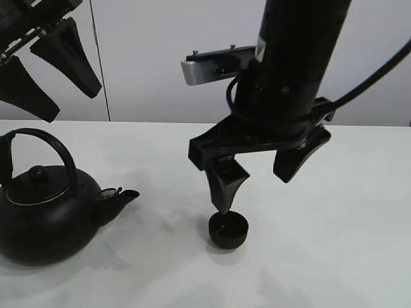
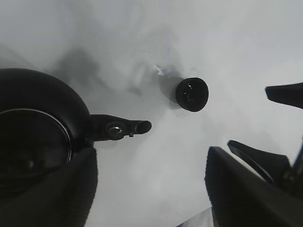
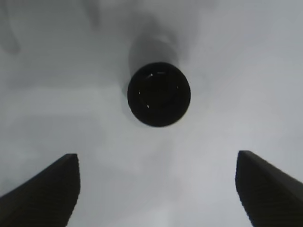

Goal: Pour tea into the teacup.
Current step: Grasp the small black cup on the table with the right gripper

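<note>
The small matte-black teacup (image 1: 228, 230) stands on the white table (image 1: 334, 256), right of the big black kettle (image 1: 38, 221). The kettle's spout (image 1: 123, 196) points toward the cup. My right gripper (image 1: 253, 192) hangs open well above the cup, empty. The right wrist view shows the cup (image 3: 159, 93) ahead of the open gripper (image 3: 156, 158). My left gripper (image 1: 72, 106) is open and empty, high above the kettle. The left wrist view shows the kettle (image 2: 38, 137), the cup (image 2: 191, 94) and the open gripper (image 2: 151, 156). No tea trickle shows.
A pale wall (image 1: 160, 51) rises behind the table's far edge. The right arm's thick black column (image 1: 289, 58) and a cable (image 1: 379, 70) stand above the cup. The kettle's arched handle (image 1: 51, 144) is upright.
</note>
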{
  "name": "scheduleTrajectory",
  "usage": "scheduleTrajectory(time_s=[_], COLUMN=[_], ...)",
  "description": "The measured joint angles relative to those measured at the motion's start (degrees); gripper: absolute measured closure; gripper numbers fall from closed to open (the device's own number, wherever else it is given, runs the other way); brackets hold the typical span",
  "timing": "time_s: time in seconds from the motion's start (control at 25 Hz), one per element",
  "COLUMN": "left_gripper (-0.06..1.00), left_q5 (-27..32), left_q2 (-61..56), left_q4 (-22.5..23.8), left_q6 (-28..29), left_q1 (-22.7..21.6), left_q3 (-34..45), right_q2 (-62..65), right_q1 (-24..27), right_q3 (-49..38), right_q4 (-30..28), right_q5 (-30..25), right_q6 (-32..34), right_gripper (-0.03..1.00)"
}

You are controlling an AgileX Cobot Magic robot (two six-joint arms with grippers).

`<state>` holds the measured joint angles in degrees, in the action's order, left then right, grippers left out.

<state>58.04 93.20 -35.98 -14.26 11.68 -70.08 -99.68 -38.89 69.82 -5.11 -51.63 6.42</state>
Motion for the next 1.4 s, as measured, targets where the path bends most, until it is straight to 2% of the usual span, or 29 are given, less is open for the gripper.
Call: scheduleTrajectory(time_s=[0.4, 1.08, 1.4], left_gripper=[0.47, 0.47, 0.47], left_q5=[0.00, 0.00, 0.00], left_q2=[0.00, 0.00, 0.00], left_q4=[0.00, 0.00, 0.00], left_q6=[0.00, 0.00, 0.00], left_q1=[0.00, 0.00, 0.00], left_q3=[0.00, 0.00, 0.00], right_q2=[-15.14, -20.52, -20.52], right_q1=[0.00, 0.78, 0.91], right_q3=[6.57, 6.94, 6.94], right_q4=[0.85, 6.62, 6.37], right_q5=[2.56, 4.94, 5.56], right_q6=[0.29, 0.44, 0.44], right_gripper=[0.36, 0.36, 0.48])
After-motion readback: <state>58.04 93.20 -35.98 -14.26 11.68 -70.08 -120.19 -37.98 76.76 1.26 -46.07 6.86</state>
